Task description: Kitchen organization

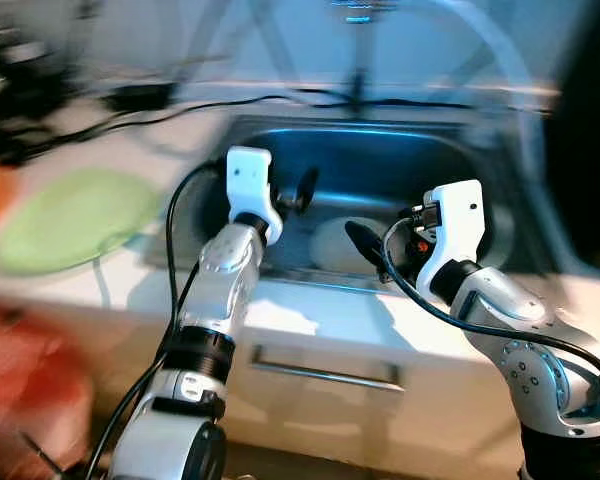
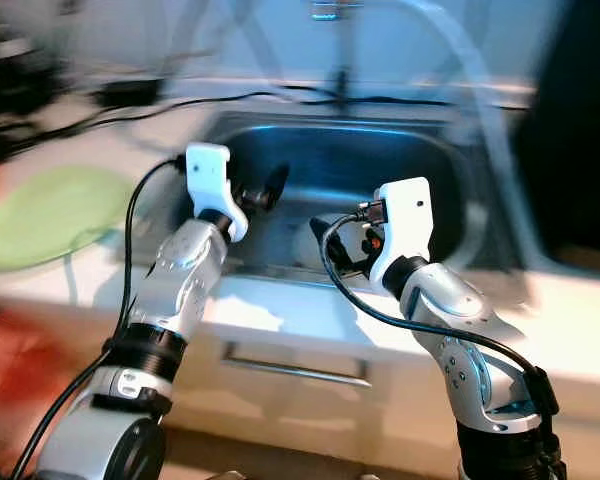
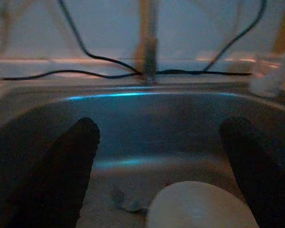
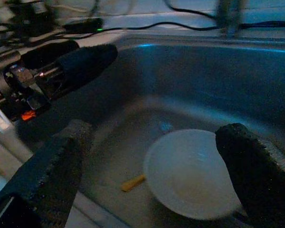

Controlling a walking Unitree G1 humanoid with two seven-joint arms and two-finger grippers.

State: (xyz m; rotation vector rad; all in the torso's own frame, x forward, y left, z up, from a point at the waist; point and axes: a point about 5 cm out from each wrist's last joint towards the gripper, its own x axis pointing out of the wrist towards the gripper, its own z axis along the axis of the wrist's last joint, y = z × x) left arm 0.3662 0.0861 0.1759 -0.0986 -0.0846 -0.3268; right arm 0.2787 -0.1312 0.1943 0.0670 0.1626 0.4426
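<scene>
Closest to the camera, both silver arms come up from the bottom of the head view, past a white cabinet front with a long metal drawer handle (image 1: 325, 371), and lean over the front lip of the white counter (image 1: 310, 318). Left end effector (image 3: 156, 166) sits over the near-left part of the steel sink (image 1: 380, 165), fingers spread wide apart with nothing between them. Right end effector (image 4: 152, 166) hangs over the near-right part of the basin, also spread wide and gripping nothing; its wrist camera catches the left end effector's black finger off to one side. Down in the sink bottom there's a round white plate (image 4: 190, 173), lying flat, below and between both sets of fingers, touched by neither. Just beside the plate on the basin floor is a small yellowish stick-like bit (image 4: 133, 182), can't tell what it is. A crumpled pale scrap (image 3: 126, 202) lies near the plate too, pretty blurry. Off to the robot's left on the counter sits a light green plate (image 1: 75, 215), well apart from the sink. Behind the basin a faucet (image 3: 148, 42) stands up at the back rim, with black cables (image 1: 180, 110) running along the counter past it. Far left is blurry dark stuff, too smeared to make out.
</scene>
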